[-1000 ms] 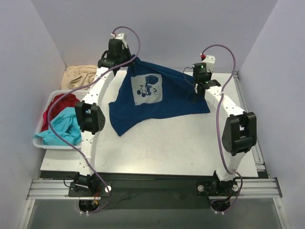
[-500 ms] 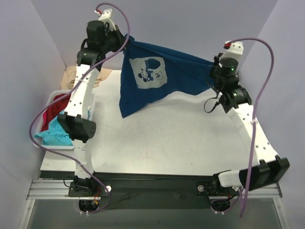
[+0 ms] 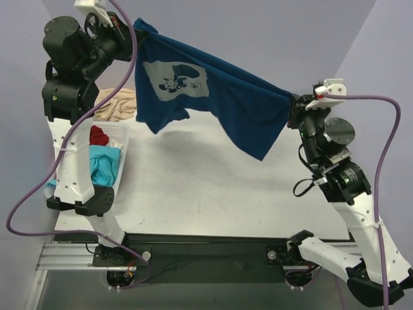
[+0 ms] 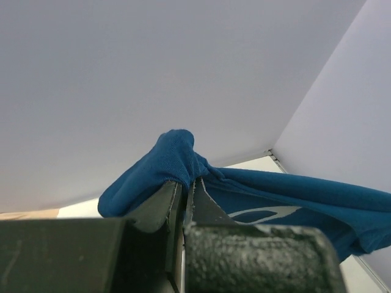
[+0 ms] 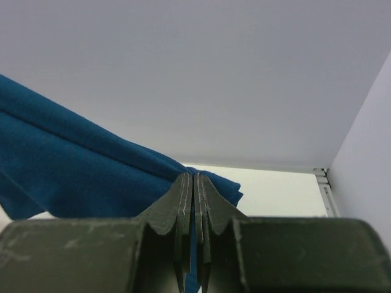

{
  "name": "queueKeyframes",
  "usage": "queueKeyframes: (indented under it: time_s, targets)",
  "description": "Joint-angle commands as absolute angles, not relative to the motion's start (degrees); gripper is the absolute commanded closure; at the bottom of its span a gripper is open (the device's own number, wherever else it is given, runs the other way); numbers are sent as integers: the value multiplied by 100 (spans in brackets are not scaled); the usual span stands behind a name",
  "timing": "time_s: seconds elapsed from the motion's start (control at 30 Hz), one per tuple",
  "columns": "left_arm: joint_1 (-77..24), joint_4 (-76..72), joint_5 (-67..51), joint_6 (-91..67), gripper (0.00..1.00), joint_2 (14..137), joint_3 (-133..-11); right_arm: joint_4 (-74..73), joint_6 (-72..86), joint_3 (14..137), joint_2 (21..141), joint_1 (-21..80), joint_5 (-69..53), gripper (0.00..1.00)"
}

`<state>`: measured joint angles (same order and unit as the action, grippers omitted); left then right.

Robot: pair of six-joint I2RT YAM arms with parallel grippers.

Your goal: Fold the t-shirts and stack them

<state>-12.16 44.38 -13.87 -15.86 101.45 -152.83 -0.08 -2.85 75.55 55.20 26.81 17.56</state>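
A navy blue t-shirt (image 3: 226, 97) with a pale blue cartoon print (image 3: 174, 81) hangs stretched in the air above the table, held at two corners. My left gripper (image 3: 134, 29) is shut on its upper left corner, high at the back left; in the left wrist view the gripper (image 4: 185, 182) pinches a bunch of the navy blue t-shirt (image 4: 171, 155). My right gripper (image 3: 292, 103) is shut on the shirt's right corner; its wrist view shows the gripper (image 5: 193, 177) clamped on the navy blue t-shirt (image 5: 73, 165). A red t-shirt (image 3: 99, 135) and a turquoise t-shirt (image 3: 103, 165) lie in a basket.
A white basket (image 3: 122, 139) stands at the table's left edge, partly behind my left arm. A beige cloth (image 3: 116, 106) lies bunched at the back left. Pale walls close in the table on three sides. The white table (image 3: 206, 187) lies below the hanging shirt.
Both arms have risen and spread apart, lifting the navy shirt fully off the table. The left gripper went up and left, the right gripper up and nearer.
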Motion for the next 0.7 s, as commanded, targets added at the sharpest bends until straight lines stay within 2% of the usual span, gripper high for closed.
queueKeyframes:
  time_s: [0.0,0.17,0.33,0.47,0.53,0.67]
  targets:
    - [-809,4306,-509,-1213,100,9897,-15837,113,-703,7348,4861,2645,2777,100]
    - [-800,4403,-668,-1116,100,9826,-16084,413,-563,7119,4465,2707,2909,100]
    - [-800,4097,-641,-1186,100,10220,-15497,737,-765,6734,4938,2698,3769,100]
    - [-878,3413,-747,-1318,100,10765,-14548,879,-485,6390,5955,2444,4289,100]
    - [-931,3148,-834,-1353,100,11196,-13924,809,191,6267,6361,2093,4219,100]
    - [-1081,2865,-879,-1433,100,12285,-13658,668,843,6503,7846,1679,4043,100]
